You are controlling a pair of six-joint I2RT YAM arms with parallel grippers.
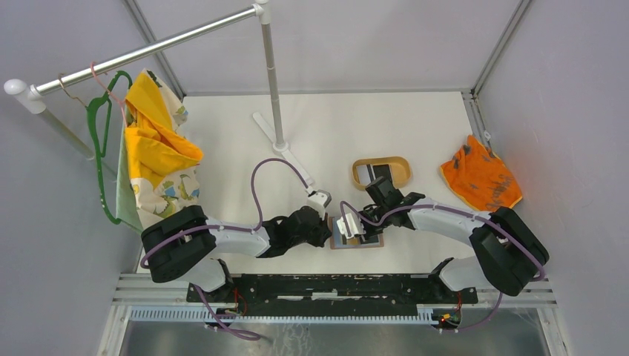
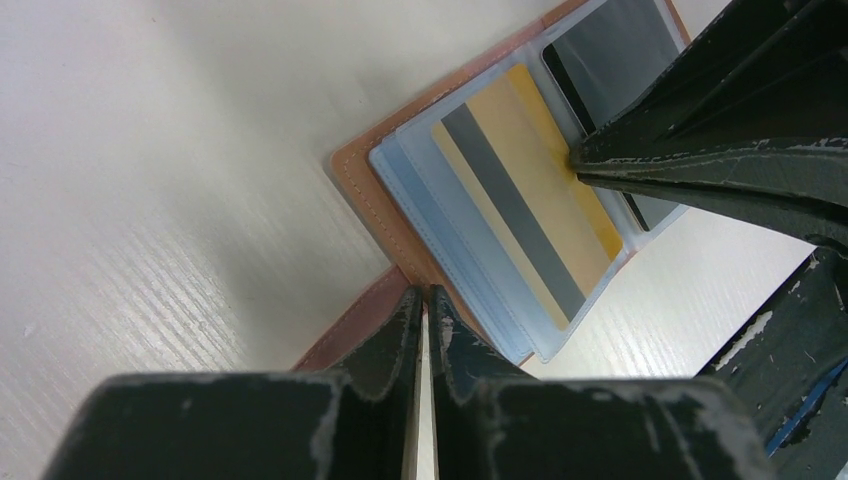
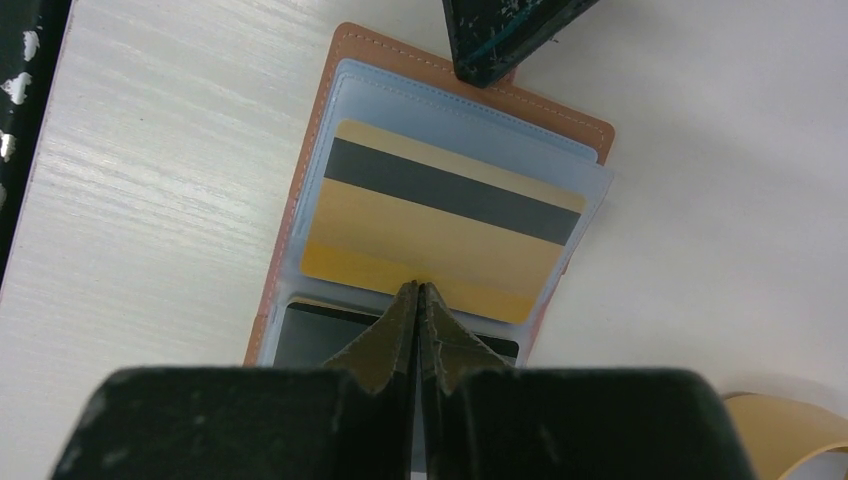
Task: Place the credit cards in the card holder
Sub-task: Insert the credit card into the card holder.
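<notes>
The card holder (image 1: 371,242), reddish-brown and lying open, sits on the table just ahead of the arms, its clear sleeves facing up. A gold credit card (image 3: 440,235) with a dark stripe sits inside one sleeve, and a black card (image 3: 315,335) fills the sleeve beside it. My right gripper (image 3: 418,288) is shut, its tips touching the gold card's near edge. The left gripper (image 2: 425,295) is shut too, tips resting on the holder's leather edge (image 2: 350,170). Two more cards (image 1: 374,173) lie in the tan tray.
The tan oval tray (image 1: 380,160) stands just behind the holder. An orange cloth (image 1: 481,180) lies at the right. A clothes rail's stand (image 1: 278,144) rises behind the left arm, with a green hanger (image 1: 100,148) and a yellow garment (image 1: 159,159) at the left.
</notes>
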